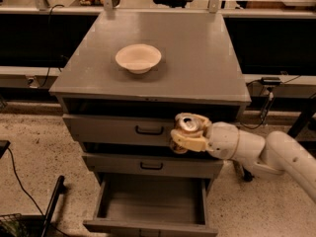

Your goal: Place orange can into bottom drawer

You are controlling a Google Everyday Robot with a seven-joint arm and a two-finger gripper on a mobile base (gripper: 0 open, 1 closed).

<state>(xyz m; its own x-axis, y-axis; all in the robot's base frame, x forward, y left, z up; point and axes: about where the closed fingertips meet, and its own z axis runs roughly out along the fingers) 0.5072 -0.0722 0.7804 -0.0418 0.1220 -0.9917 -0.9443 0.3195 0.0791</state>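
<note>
The orange can (185, 124) shows its silver top with pull tab and sits in my gripper (186, 136), whose cream fingers (189, 143) are closed around it. The gripper hangs in front of the cabinet's two upper drawers, right of their black handles, with the white arm reaching in from the right. The bottom drawer (153, 201) is pulled open below and a little left of the can; its grey tray holds nothing that I can see.
A cream bowl (138, 58) sits on the grey cabinet top (197, 63). A black cable and a dark pole (52, 206) lie on the speckled floor at the left. Dark benches and railing stand behind the cabinet.
</note>
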